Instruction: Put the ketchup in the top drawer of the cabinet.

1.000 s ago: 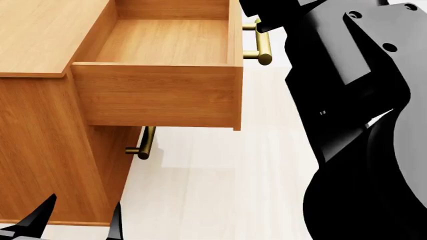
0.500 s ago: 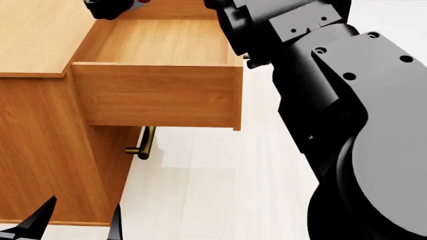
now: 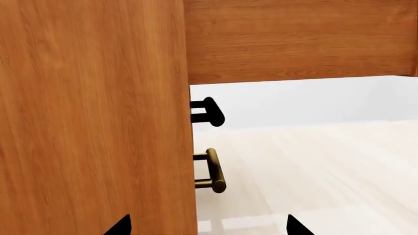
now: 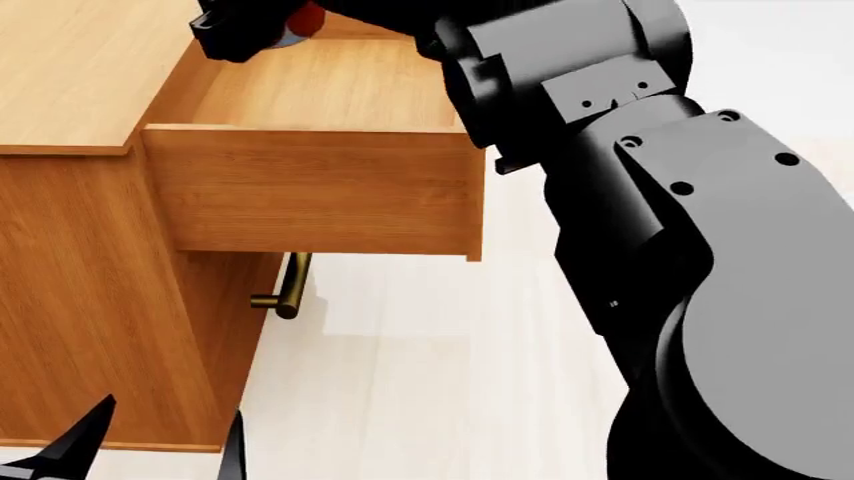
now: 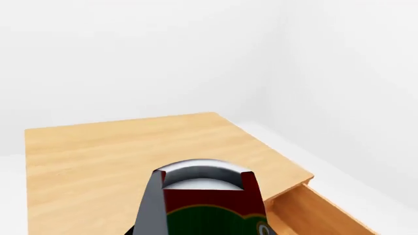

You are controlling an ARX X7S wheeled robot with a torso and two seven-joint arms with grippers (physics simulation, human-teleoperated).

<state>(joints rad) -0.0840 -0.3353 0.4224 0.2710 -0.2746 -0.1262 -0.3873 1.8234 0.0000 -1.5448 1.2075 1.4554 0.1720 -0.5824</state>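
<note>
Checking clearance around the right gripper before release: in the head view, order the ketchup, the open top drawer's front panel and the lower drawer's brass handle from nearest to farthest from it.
1. The ketchup: held in the right gripper, over the drawer's back end.
2. The top drawer's front panel: at the drawer's right end.
3. The lower drawer's handle: under the open drawer, farthest.

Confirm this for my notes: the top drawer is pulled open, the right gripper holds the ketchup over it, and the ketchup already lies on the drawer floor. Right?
Not quite. The top drawer is open, and the right gripper does hold the ketchup, but the can is not on the drawer floor. The head view shows that floor bare, with the can's red edge up at the drawer's back corner.
</note>
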